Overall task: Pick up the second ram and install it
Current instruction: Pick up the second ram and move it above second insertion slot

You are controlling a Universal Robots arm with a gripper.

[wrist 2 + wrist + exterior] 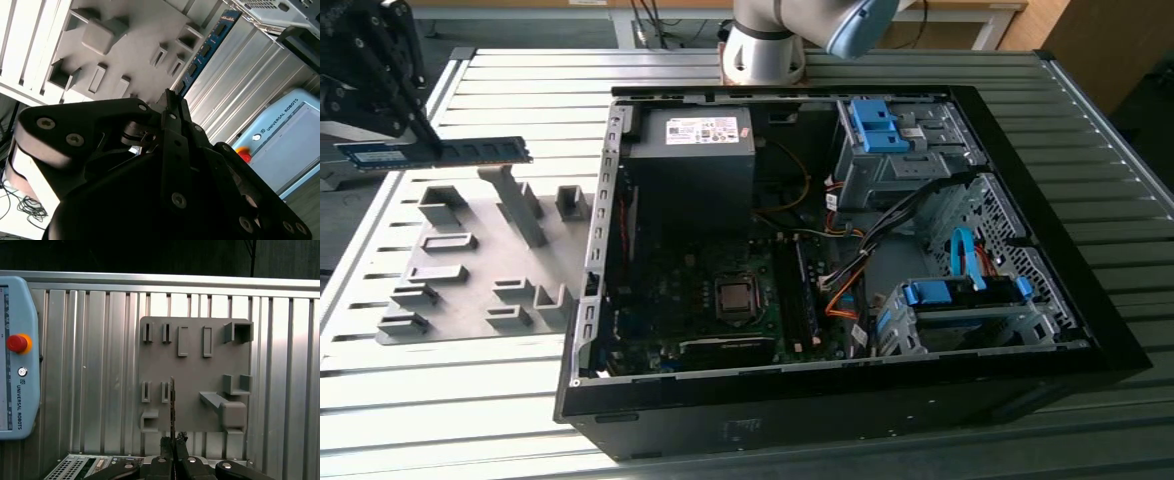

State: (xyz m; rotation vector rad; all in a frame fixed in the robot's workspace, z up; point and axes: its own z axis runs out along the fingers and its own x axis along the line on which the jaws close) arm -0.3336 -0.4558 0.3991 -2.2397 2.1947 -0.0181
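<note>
Clamping the second ram (480,150), a long, thin, flat blue circuit-board stick with a row of black chips and a small white label, the black fingers (166,446) are closed on its two flat faces. In the first wrist view the stick shows edge-on, a narrow line rising from between the fingertips. In the second wrist view it runs away from the gripper (172,102) as a blue strip with its chips in a row. In the exterior view the black gripper (420,140) stands at the exterior view's left and grips the stick at about its middle. The ram lies about level there, about equal parts sticking out to the left and right of the fingers.

Under the ram lies a flat grey plastic holder plate (467,270) with raised blocks and slots, and the stick is held up over it. The plate rests on a ribbed silver metal table (534,80). Just beside the plate, on the exterior view's right, lies an open black desktop computer case (1067,330), its green motherboard (694,300) exposed. A light-blue teach pendant (20,390) with a red button (16,343) lies on the table near the plate.
</note>
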